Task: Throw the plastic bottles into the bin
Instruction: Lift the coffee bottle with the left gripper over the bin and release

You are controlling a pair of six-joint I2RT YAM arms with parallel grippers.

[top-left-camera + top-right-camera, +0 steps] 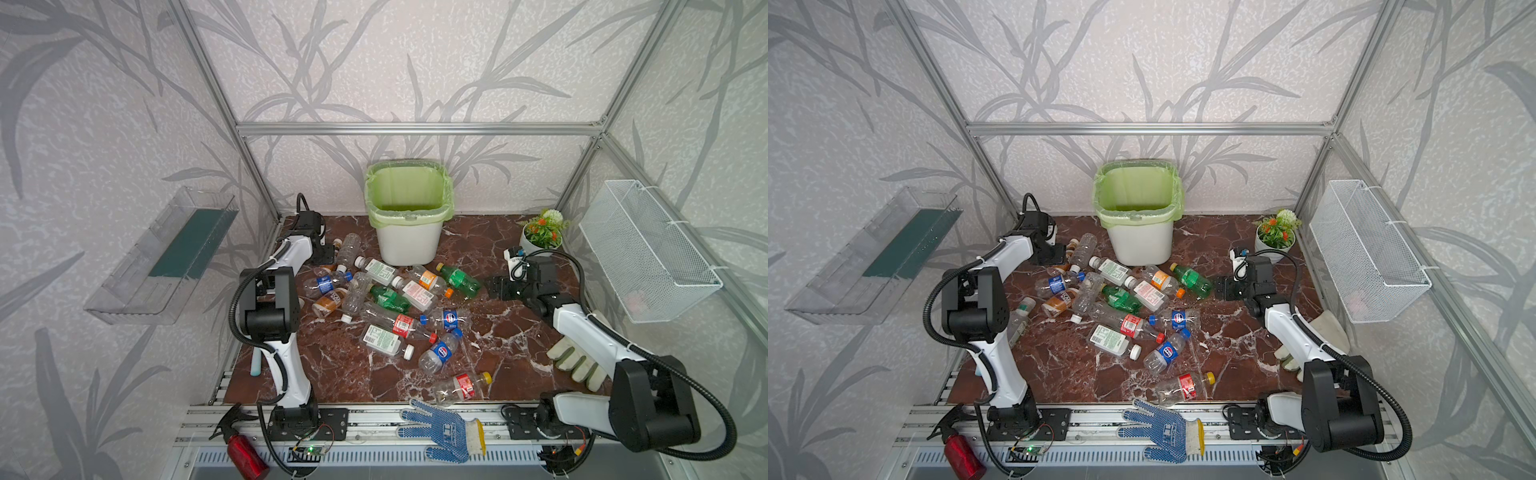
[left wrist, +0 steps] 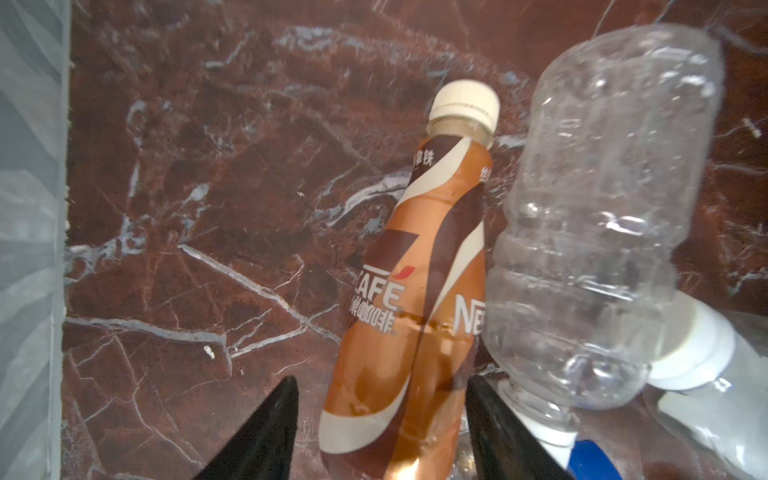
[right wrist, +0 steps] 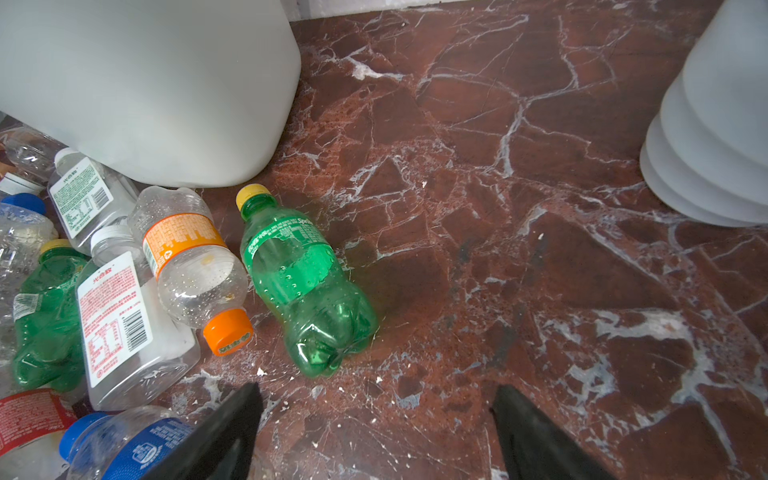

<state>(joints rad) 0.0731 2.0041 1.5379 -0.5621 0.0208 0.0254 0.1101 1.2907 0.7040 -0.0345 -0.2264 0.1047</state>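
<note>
Left wrist view: coffee bottle (image 2: 415, 291) lies between jaws of left hand (image 2: 382, 380).

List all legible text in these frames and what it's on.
"CAFE" and a cut-off "NE": coffee bottle; its Chinese print partly reads "咖啡" (coffee).
"Sprite": one green bottle.
Too small or blurred to read: red-print bottle, green-print bottle, orange-label bottle, blue-label bottle.
Mark on the glove: unreadable.
</note>
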